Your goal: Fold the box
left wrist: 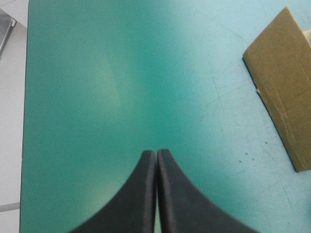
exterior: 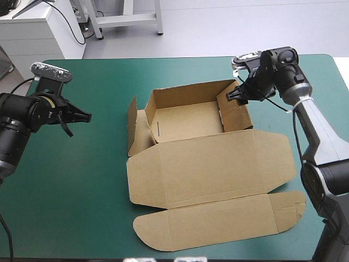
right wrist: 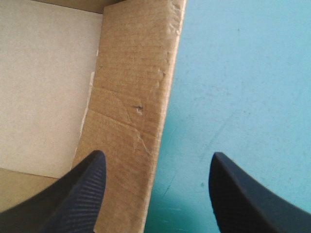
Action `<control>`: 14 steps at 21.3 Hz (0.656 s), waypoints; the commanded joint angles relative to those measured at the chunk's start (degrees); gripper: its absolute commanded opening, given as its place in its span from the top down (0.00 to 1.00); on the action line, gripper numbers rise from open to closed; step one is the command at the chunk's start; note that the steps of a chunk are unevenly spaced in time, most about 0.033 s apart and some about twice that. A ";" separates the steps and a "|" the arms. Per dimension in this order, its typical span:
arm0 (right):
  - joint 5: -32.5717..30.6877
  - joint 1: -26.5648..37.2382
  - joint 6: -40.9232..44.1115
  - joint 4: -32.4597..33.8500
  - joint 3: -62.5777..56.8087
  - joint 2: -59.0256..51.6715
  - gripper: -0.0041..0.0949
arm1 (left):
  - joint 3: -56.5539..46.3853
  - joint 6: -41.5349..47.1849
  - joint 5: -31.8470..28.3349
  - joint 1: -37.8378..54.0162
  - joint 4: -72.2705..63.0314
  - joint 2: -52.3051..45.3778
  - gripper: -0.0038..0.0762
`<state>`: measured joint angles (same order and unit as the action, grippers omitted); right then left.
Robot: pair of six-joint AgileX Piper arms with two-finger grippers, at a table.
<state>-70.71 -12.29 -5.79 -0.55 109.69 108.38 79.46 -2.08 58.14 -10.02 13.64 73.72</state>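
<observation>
The box, a cut sheet of brown corrugated board, lies a little right of the table's middle as an open tray; its walls stand raised toward the far edge, and its wide lid and tuck flap lie flat toward the near edge on the teal-green cover; the right gripper, two broad black fins, is spread wide astride the tray's right wall, one finger inside, one outside, clasping nothing; the left gripper hangs over the cover well to the box's left, fingers pressed together, empty.
</observation>
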 commanded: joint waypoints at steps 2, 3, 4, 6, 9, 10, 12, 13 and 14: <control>-0.55 0.03 -0.97 0.55 1.72 -2.21 0.37 | 1.85 0.38 -2.09 -0.03 0.13 -1.66 0.96; -0.55 0.03 -1.07 0.55 1.58 -1.83 0.37 | 1.85 0.38 -1.88 -0.03 0.13 -1.66 0.96; -0.55 0.03 -1.07 0.55 1.47 -1.28 0.37 | 1.85 0.28 -1.88 -0.03 0.13 -1.55 0.96; -0.55 0.03 -1.07 0.55 1.34 1.23 0.37 | 1.85 0.08 -1.88 -0.03 0.13 -1.55 0.96; -0.55 0.03 -1.07 -0.03 1.34 5.60 0.37 | 1.85 0.08 -1.78 -0.03 0.13 -1.55 0.96; -0.55 0.03 -1.07 -0.13 1.44 6.31 0.37 | 1.85 0.08 -1.78 -0.03 0.13 -1.55 0.96; -0.55 0.03 -1.07 -0.13 1.55 7.31 0.44 | 1.85 0.08 -1.66 -0.03 0.13 -1.55 0.96; -0.55 0.03 -1.07 -0.17 1.55 7.30 0.59 | 1.85 0.08 -1.49 -0.03 0.13 -1.55 0.96; -0.55 0.03 -1.07 -0.17 1.80 7.30 0.75 | 1.85 0.08 -1.49 -0.03 0.13 -1.55 0.96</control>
<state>-70.85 -12.29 -6.39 -1.01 109.61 119.17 79.46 -2.20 58.80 -10.02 13.45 73.72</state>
